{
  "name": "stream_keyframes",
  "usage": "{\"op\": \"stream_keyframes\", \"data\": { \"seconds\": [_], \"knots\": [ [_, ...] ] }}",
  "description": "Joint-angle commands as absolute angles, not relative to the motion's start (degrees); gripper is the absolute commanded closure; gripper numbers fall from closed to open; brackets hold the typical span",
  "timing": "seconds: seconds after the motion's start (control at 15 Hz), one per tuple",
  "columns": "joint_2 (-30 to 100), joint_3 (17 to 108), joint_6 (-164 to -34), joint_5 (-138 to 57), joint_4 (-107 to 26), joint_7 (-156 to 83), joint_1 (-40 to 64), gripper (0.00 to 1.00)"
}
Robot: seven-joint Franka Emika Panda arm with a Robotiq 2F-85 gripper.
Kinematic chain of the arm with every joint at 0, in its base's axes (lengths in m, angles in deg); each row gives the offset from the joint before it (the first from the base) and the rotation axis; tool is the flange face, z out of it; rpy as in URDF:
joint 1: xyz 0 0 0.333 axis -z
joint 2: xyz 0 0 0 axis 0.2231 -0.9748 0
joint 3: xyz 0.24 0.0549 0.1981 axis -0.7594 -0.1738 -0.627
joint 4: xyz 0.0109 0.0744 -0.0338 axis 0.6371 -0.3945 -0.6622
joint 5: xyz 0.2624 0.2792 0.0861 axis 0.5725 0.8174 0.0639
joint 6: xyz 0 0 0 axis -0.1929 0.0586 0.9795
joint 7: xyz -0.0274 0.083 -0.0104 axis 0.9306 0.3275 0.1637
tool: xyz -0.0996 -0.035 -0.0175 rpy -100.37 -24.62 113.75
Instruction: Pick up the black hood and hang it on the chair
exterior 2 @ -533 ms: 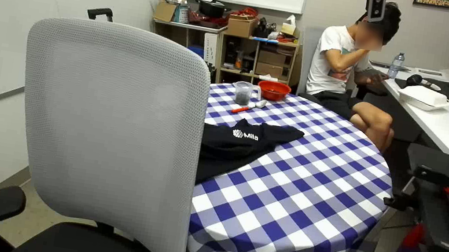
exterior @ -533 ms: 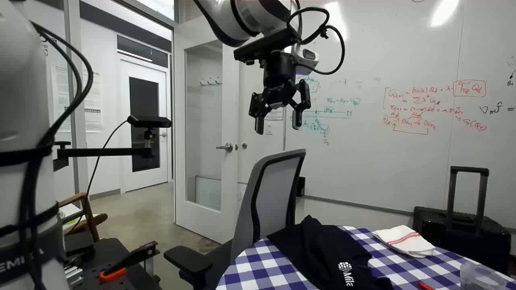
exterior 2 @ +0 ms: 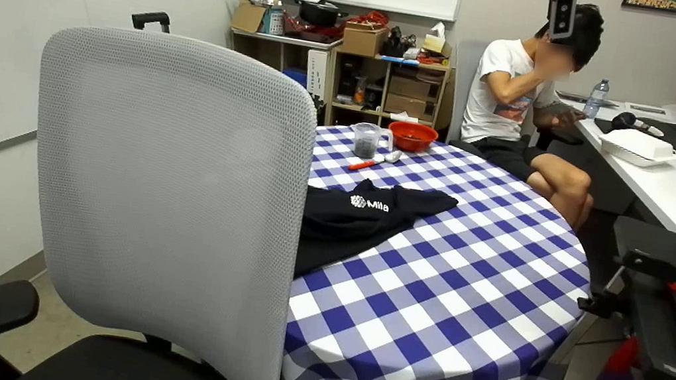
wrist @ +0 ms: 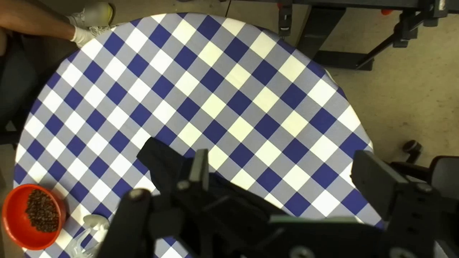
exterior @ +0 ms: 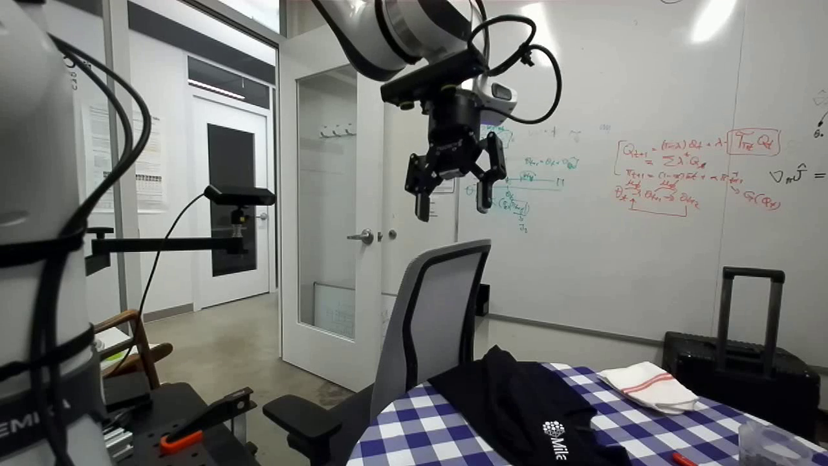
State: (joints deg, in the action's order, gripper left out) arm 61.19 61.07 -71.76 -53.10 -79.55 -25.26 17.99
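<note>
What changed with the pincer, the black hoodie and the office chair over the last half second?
In an exterior view, the open pincer has moved slightly down and toward the picture's right. It took hold of nothing and let nothing go. The black Mila hoodie still lies on the checkered tablecloth, and the grey mesh-back office chair hasn't moved.

Hood (exterior: 511, 401): "Mila". Arm (exterior: 19, 291): "EMI", seemingly. Whiteboard (exterior: 614, 252): equations.

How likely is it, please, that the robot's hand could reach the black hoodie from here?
Likely yes: the open hand hangs above the checked tablecloth, and nothing visible covers the hoodie lying on it.
</note>
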Motion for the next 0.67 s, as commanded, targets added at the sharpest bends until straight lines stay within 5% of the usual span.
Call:
{"op": "stream_keyframes", "data": {
  "seconds": [0.0,0.6],
  "knots": [
    [54.2,62.9,-76.7,-57.7,-76.2,-23.9,18.9,0.0],
    [31.7,65.8,-89.7,-50.9,-58.7,-12.2,23.6,0.0]
  ]
}}
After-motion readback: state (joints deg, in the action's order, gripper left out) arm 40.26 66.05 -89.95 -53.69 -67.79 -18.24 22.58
